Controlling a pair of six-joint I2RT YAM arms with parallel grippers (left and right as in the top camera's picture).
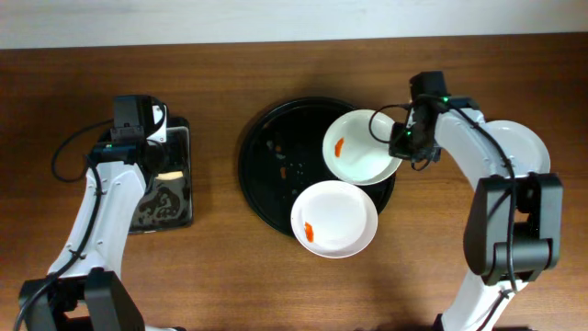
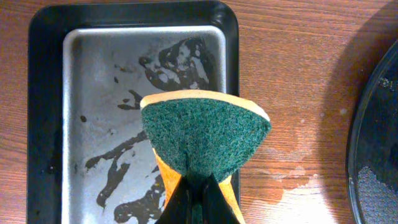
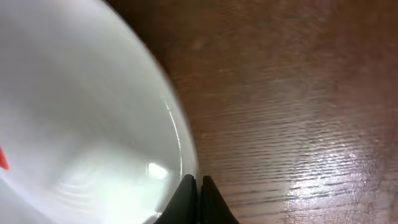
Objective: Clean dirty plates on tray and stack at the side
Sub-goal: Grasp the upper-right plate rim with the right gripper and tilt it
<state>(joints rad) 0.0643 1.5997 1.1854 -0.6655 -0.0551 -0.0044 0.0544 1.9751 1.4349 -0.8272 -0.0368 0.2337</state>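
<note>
Tray [image 1: 266,161] sits mid-counter [image 1: 220,276]. Right tool [image 1: 401,140] is pinched on the right-hand rim of the upper plate [image 1: 358,147], its orange smear showing. The edge grip likely serves to tilt or steady the plate for wiping.

Second plate [image 1: 333,218] overhangs the tray's near rim, smear unwiped. Third plate [image 1: 531,142] lies off the tray toward the right edge, partly under the right arm; I judge that to be the stacking spot.

Left tool [image 2: 198,186] is clamped on the sponge [image 2: 205,140], green face outward, above the wet sponge tray [image 2: 43,93] near the left edge. It is probably ready to scrub.

No brands or writing readable.
</note>
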